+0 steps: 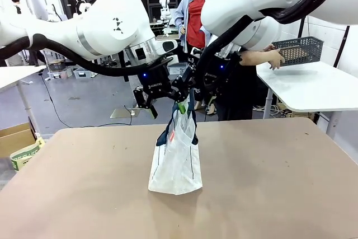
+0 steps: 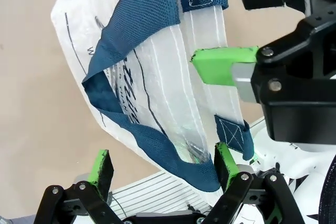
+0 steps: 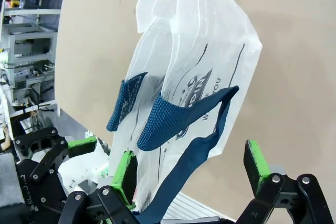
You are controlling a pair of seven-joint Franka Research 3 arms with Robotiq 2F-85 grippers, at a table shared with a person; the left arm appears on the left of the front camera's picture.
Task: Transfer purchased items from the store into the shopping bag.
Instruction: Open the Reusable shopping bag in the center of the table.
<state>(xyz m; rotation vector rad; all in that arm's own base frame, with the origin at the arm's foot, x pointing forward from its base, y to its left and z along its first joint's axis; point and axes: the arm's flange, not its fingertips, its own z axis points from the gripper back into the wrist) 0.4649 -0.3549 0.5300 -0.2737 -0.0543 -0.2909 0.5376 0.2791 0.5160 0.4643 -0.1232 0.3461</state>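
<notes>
Centrally on the bare tan tabletop [image 1: 268,183] stands the shopping bag [image 1: 176,166], upright and whitish, with its navy straps [image 2: 142,30] rising toward both arms. The left gripper [image 2: 163,166] is spread wide, a strap passing between its green fingers without being pinched. The right gripper [image 3: 190,167] is equally wide, another strap hanging loose in its gap, so nothing is clamped. Both hover just above the bag's mouth. Beyond the far edge, a person [image 1: 240,82] stands beside a white table [image 1: 313,88] with a hand [image 1: 274,58] on the dark grey basket [image 1: 302,48] resting there. Grey floor [image 1: 84,102] stretches behind, and a cardboard box [image 1: 14,135] sits low at the left.
</notes>
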